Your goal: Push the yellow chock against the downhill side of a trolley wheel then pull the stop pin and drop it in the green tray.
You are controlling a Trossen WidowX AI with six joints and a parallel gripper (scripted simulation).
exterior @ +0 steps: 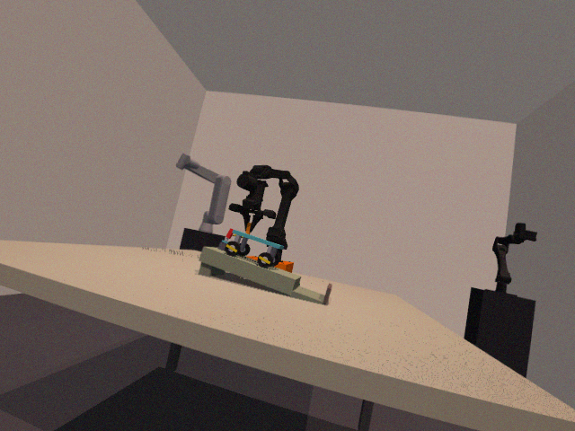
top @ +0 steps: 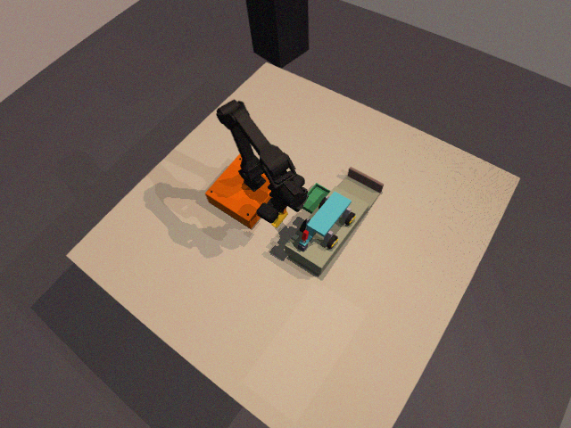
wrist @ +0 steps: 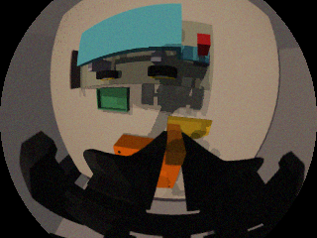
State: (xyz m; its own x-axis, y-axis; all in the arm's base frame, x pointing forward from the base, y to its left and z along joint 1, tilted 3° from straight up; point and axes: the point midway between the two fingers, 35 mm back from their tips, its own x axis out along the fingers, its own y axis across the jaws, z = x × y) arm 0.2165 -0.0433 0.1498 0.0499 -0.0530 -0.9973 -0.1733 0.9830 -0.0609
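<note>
— What could go wrong?
— The black gripper (top: 277, 218) (exterior: 249, 230) (wrist: 173, 135) is nearly closed, pinching the orange handle (exterior: 248, 227) (wrist: 173, 149) of the yellow chock (top: 278, 219) (wrist: 190, 127). Carried carelessly, that chock could bump the turquoise flat-topped trolley (top: 328, 213) (exterior: 256, 239) (wrist: 134, 32), right of centre from the top, or jog the red-headed stop pin (top: 305, 235) (exterior: 229, 233) (wrist: 203, 44).
— Which view helps?
— The wrist one, lower centre, shows the grip; the exterior shows the slope, descending rightward, but hides the green tray (top: 316, 198) (wrist: 113, 99).

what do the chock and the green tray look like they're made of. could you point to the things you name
The chock (top: 278, 218) (wrist: 197, 127): probably moulded plastic, going by its flat, even yellow body and plain orange handle (wrist: 174, 144); black rubber underneath can't be made out.

The green tray (top: 316, 198) (wrist: 113, 99): perhaps matte plastic, judging by its uniform colour and lack of bright glints; painted metal remains possible.
</note>
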